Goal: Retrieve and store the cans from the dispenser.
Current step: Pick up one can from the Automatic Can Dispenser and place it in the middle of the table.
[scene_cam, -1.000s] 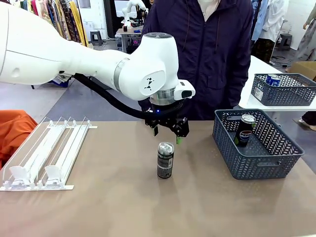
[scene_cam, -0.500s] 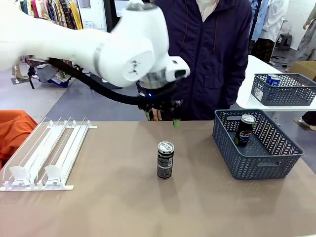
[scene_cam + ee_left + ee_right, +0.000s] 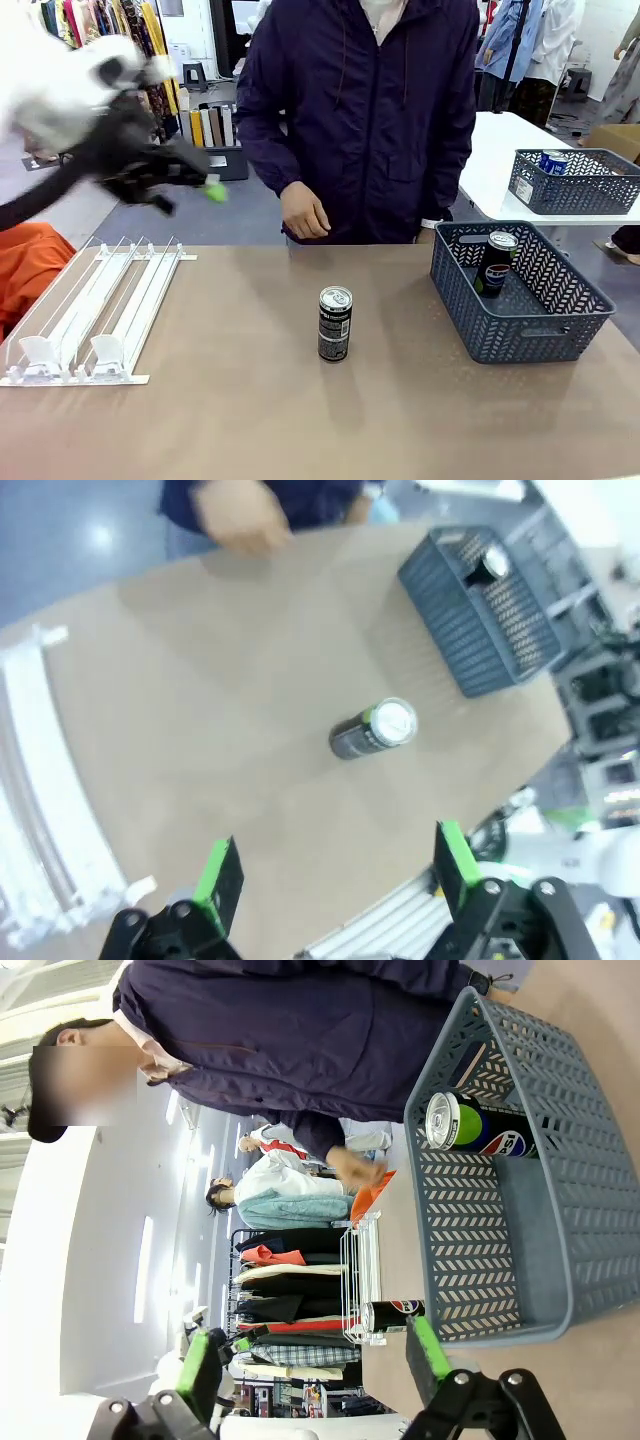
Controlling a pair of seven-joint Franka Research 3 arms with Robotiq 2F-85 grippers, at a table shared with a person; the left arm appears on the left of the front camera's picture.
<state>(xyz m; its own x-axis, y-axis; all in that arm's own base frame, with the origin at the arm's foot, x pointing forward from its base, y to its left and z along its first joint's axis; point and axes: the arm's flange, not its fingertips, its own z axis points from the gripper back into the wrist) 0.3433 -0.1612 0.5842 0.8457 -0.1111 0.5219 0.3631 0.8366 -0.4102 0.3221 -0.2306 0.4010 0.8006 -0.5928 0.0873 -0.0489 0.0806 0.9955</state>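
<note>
A black can (image 3: 335,323) with a silver top stands upright in the middle of the table, also seen as the can (image 3: 373,728) and the can (image 3: 392,1313). Another black can (image 3: 495,262) stands in the dark grey mesh basket (image 3: 520,310) at the right. The white dispenser (image 3: 90,315) lies at the left, its lanes bare. My left gripper (image 3: 190,195), blurred, hangs open high above the dispenser's far end; in its own view the left gripper (image 3: 335,870) has nothing between its fingers. My right gripper (image 3: 312,1360) is open, facing the basket (image 3: 540,1260).
A person in a dark jacket stands at the far edge, one hand (image 3: 305,212) hanging just behind the table. On a white side table at the back right sits a second mesh basket (image 3: 575,195) with a blue can (image 3: 552,160).
My left arm has swung up and far to the left, away from above the middle can. The can stays upright where it was. The person's hand now shows.
</note>
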